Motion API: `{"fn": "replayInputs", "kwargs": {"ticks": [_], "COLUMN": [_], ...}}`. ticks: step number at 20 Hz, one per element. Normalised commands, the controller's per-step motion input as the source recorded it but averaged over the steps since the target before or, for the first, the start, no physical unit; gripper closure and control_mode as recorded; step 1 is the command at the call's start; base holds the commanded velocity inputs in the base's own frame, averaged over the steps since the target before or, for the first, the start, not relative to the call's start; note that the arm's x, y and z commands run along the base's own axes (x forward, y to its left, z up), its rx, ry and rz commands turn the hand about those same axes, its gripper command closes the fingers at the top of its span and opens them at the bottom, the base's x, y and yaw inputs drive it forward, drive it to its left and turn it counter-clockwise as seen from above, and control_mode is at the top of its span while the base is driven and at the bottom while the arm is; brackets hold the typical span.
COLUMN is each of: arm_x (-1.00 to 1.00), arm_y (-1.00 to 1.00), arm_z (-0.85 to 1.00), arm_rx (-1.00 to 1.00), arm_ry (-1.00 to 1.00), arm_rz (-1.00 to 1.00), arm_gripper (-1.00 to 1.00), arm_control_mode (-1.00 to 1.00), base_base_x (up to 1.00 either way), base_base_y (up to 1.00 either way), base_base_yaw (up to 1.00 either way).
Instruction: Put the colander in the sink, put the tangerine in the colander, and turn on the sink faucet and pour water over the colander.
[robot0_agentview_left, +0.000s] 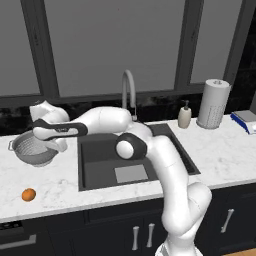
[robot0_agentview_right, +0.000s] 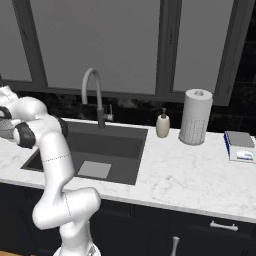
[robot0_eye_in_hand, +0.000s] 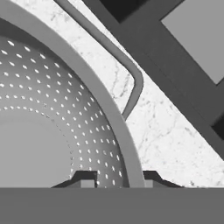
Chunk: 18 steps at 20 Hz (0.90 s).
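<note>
A silver-grey perforated colander (robot0_agentview_left: 34, 150) sits upright on the white marble counter (robot0_agentview_left: 60, 187) just left of the sink (robot0_agentview_left: 100, 160), its open mouth facing up, not yet moved into the basin. It is round, so it has no real long axis; the line through its two small side handles is the nearest thing to one, and the handle on the sink side, seen from the hand camera as a thin grey loop (robot0_eye_in_hand: 131, 74), points toward the sink. The gripper (robot0_eye_in_hand: 114, 179) is low over the colander's sink-side rim, and its two dark fingertips (robot0_eye_in_hand: 85, 178) stand apart, one inside the bowl wall and one outside, with the rim between them; the jaws look open, not yet pinching the metal. In my judgement the step in hand is grasping the rim, and doing it well means lowering far enough that the pads cover the wall below the lip, closing squarely across it, then lifting straight up so the bowl hangs level before it is carried over the counter edge to the lighter grey square (robot0_agentview_left: 131, 173) on the sink bottom. A small orange tangerine (robot0_agentview_left: 28, 194) lies on the counter well in front of the colander. The arched sink faucet (robot0_agentview_left: 129, 92) stands behind the basin, with no water running.
</note>
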Motion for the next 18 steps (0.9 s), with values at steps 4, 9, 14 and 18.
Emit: {"fn": "replayInputs", "kwargs": {"ticks": [4,9,14,18], "arm_x": [-0.53,-0.70,-1.00,-1.00], "arm_y": [-0.95,-0.98,-0.79,-0.87], "arm_z": [-0.45,-0.37,0.13,0.72], "arm_rx": [0.12,0.22,0.32,0.25], "arm_ry": [-0.12,-0.17,-0.37,-0.40], "arm_rz": [-0.33,-0.31,-0.16,-0.10], "arm_gripper": [1.00,1.00,1.00,1.00], "arm_control_mode": [-1.00,-1.00,-1.00,-1.00], "base_base_x": [0.00,0.00,0.00,0.00], "base_base_y": [0.00,0.00,0.00,0.00], "base_base_yaw": [0.00,0.00,0.00,0.00]}}
